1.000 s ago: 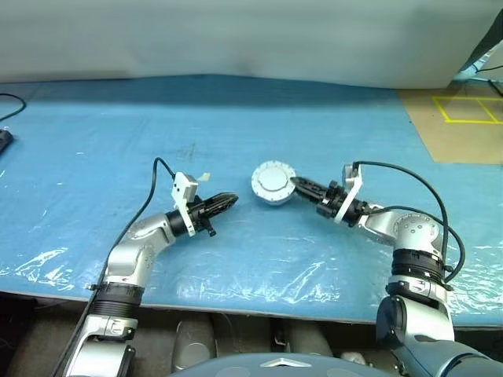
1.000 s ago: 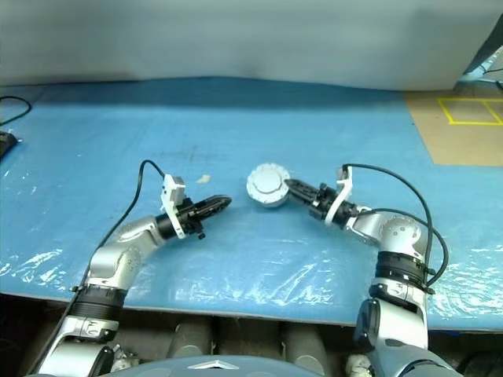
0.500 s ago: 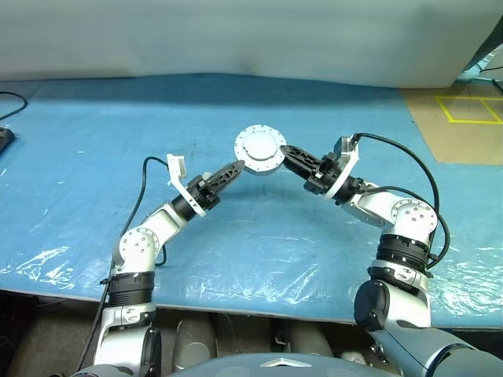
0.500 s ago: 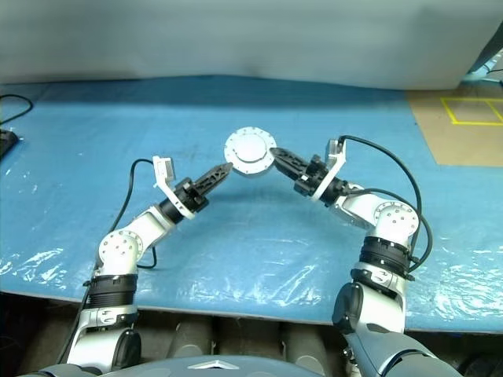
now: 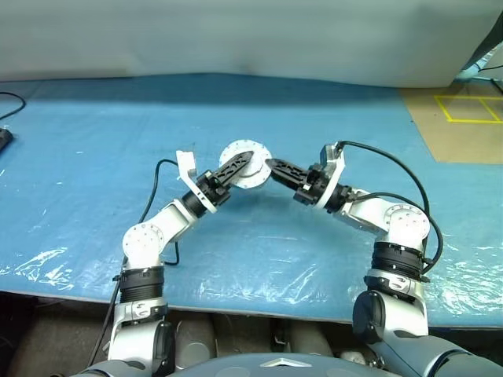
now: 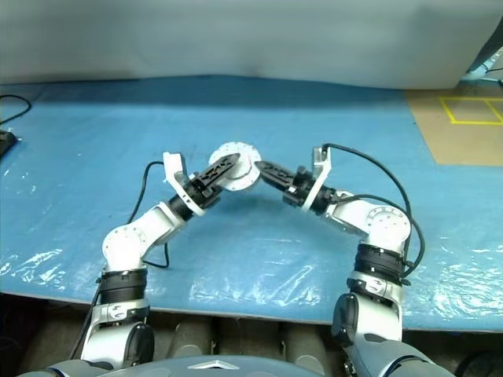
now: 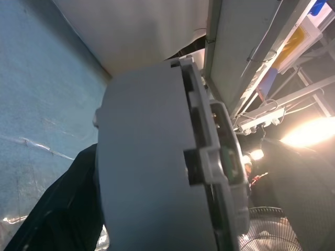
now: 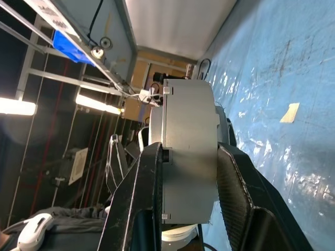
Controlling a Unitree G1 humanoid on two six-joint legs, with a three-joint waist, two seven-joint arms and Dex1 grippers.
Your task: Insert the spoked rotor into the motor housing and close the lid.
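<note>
Motor housing [image 5: 245, 166] held edgewise above the blue desk [image 5: 94, 157], clamped between right end effector [image 8: 186, 157] fingers, with left end effector [image 5: 238, 163] spread wide open around it.

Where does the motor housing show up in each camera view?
Left eye view: motor housing mid-frame, raised above the blue table cover.
Right eye view: just left of centre.
Left wrist view: very close, mid-frame.
Right wrist view: mid-frame.
Shared landmark: the blue table cover.
</note>
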